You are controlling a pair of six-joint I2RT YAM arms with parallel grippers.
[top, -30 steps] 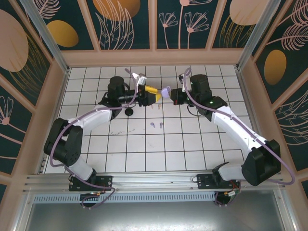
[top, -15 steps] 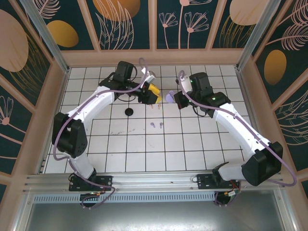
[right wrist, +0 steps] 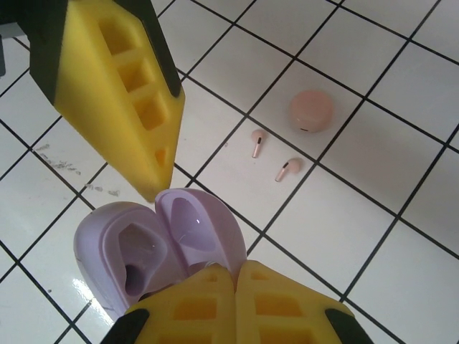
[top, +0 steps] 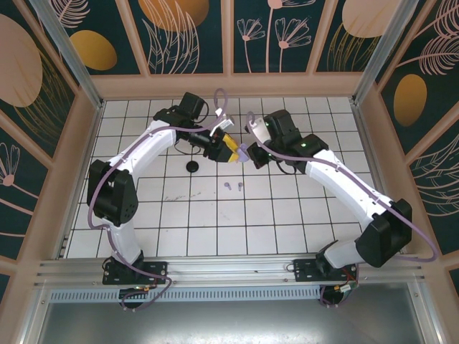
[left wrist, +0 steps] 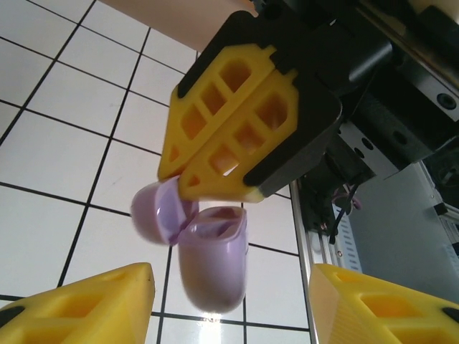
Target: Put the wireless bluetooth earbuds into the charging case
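Above the tiled counter (right wrist: 401, 215), the right gripper (right wrist: 233, 276) was clamped on the lilac charging case (right wrist: 118, 251), which hung in the air with its lid swung open and its hollow facing that arm's wrist camera. The left gripper (top: 229, 148) hovered just beside it, jaws apart and holding nothing, with one fingertip (right wrist: 158, 179) at the edge of the open case; I could not tell whether it touched. The lilac earbuds (top: 227, 186) lay loose on the counter below, near each other and apart from the case.

By my reading, the step was handing the open case over to the left gripper. Doing it well called for the right arm to hold the case level and steady. The left had to close on the case without nudging the lid shut, then hold the case before the right let go. The pink earbuds (right wrist: 257, 142) near the pink case (right wrist: 310, 110) were the wrong pair.
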